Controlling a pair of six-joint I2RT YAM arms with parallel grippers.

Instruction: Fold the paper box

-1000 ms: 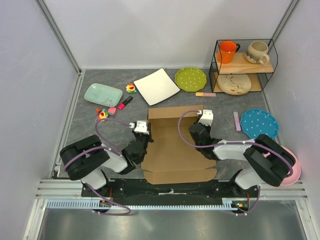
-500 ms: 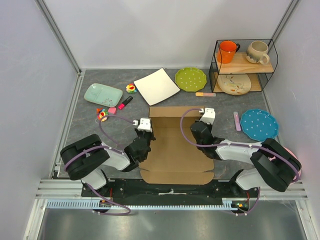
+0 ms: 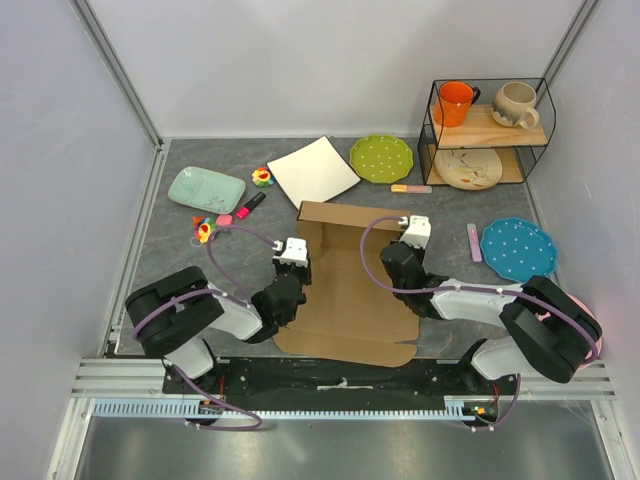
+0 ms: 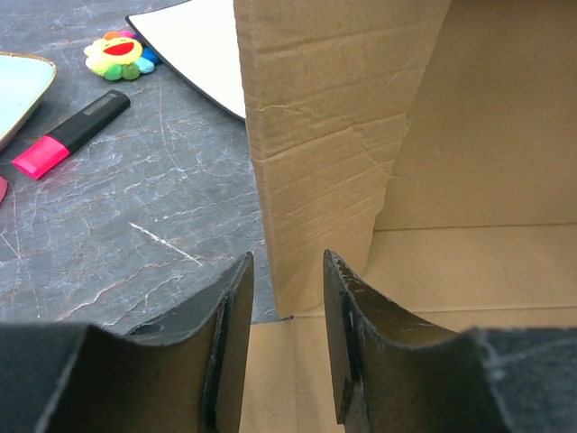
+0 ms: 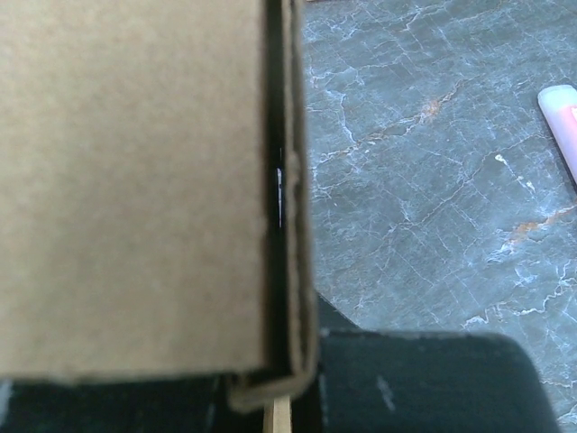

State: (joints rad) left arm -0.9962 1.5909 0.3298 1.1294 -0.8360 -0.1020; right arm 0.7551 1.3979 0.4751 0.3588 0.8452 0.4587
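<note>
The brown paper box (image 3: pixel 345 295) lies opened out at the middle of the table, between my two arms, with its back panel (image 3: pixel 345 215) raised. My left gripper (image 3: pixel 293 262) is at the box's left edge. In the left wrist view it (image 4: pixel 287 262) stands open over a flat panel, and the upright left flap (image 4: pixel 315 135) rises just past its tips, not held. My right gripper (image 3: pixel 405 242) is at the box's right side. In the right wrist view it (image 5: pixel 284 397) is shut on a doubled-over cardboard wall (image 5: pixel 288 225) of the paper box.
Behind the box lie a white square plate (image 3: pixel 313 172), a green plate (image 3: pixel 381 158), a teal tray (image 3: pixel 206 188), a pink highlighter (image 3: pixel 249 206) and a flower toy (image 3: pixel 262 177). A wire shelf (image 3: pixel 487 130) with mugs stands back right. A blue plate (image 3: pixel 518 247) lies right.
My left gripper has opened and let go of the box's left flap. The box has turned slightly, and the left arm has shifted slightly right.
</note>
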